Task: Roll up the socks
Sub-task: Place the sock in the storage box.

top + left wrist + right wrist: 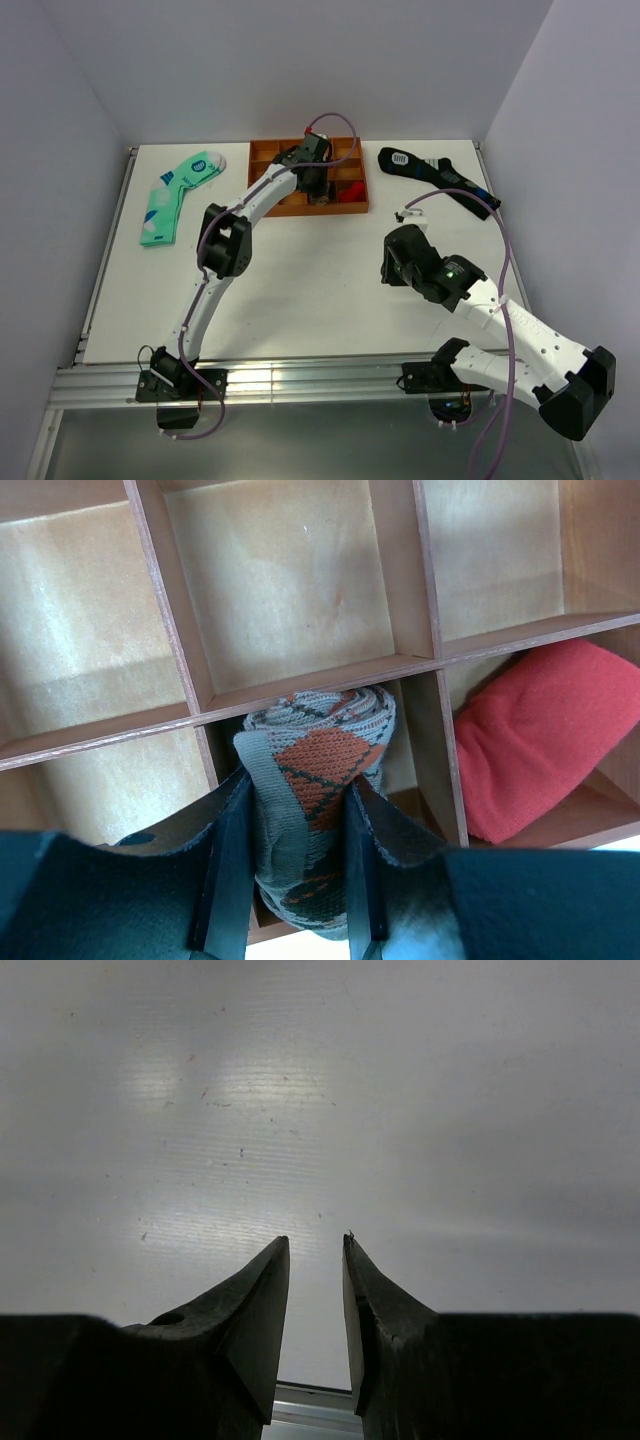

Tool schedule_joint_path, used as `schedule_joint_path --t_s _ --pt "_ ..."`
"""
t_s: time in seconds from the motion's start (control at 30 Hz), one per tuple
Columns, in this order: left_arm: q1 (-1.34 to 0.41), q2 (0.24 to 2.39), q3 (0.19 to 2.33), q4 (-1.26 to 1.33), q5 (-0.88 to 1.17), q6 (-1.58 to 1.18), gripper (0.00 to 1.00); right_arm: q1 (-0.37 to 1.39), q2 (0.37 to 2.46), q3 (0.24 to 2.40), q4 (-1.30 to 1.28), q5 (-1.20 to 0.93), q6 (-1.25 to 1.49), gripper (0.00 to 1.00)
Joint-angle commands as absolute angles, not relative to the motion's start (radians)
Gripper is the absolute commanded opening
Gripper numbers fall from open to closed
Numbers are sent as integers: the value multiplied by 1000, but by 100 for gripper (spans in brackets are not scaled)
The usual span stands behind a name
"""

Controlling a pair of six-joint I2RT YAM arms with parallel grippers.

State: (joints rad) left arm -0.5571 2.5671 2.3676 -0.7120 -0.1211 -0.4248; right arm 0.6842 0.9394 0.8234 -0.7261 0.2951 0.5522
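The left pincer [298, 785] is squeezed tight on the rolled-up sock [320, 750], one finger on each side. The sock is grey with orange diamonds. It sits down in one little box of the wooden tray [300, 685], and its top end touches the box's far wall. A red roll [540, 740] lies in the box just beside it. The right pincer [316, 1245] is open only a little and holds nothing. It hangs over the white tabletop [300, 290], well apart from the tray, and touches nothing
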Motion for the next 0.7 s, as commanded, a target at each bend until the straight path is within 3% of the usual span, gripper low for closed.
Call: schedule_joint_path --t_s 0.0,0.67 --pt "-509 2723 2263 -1091 -293 -331 0 683 940 819 -699 298 538 35" --pt "-561 2711 2097 -1115 -276 -285 0 686 962 828 -710 252 538 34"
